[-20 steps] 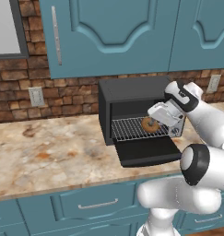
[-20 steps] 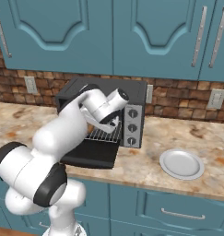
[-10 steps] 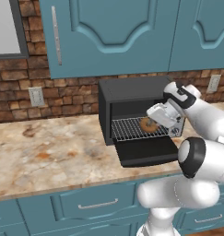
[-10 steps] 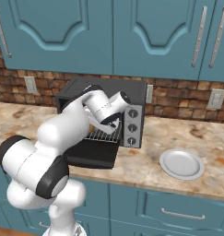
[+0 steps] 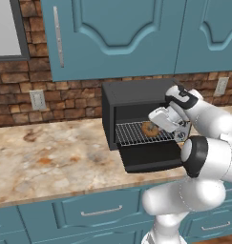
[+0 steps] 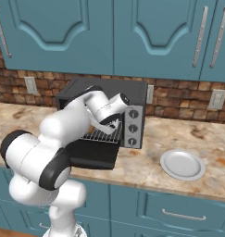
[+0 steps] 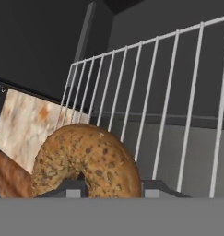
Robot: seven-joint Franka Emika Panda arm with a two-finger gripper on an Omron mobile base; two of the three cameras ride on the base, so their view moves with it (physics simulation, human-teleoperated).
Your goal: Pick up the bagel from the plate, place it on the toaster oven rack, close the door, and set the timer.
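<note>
1. In the left base view, the small round golden-brown bagel (image 5: pixel 149 128) sits at the left end of the pincer (image 5: pixel 154 127), held over the rectangular silver wire toaster oven rack (image 5: pixel 131 133), which stretches off to the pincer's left.
2. The same view shows the flat black drop-down door (image 5: pixel 148 156) lying open below the pincer, and the boxy black toaster oven (image 5: pixel 131 90) roofing over it.
3. The speckled beige stone counter (image 5: pixel 50 162) spreads well to the pincer's left in that view.
4. The right base view gives what the left one lacks: the silver control panel with three dark round knobs (image 6: pixel 132 128) stands just to the right of the pincer (image 6: pixel 110 126), and the white arm covers the bagel there.
5. Further right in that view, well apart from the pincer, the pale grey-white round plate (image 6: pixel 182 164) lies bare on the counter.
6. The hand view alone shows the grip up close: the seeded bagel (image 7: pixel 85 161) has one dark fingertip in its hole and the other outside its ring, so the pincer (image 7: pixel 111 188) is pinching the bagel.
7. Beyond the bagel in that view, the rack's wires (image 7: pixel 145 92) run away into the dark oven cavity.
</note>
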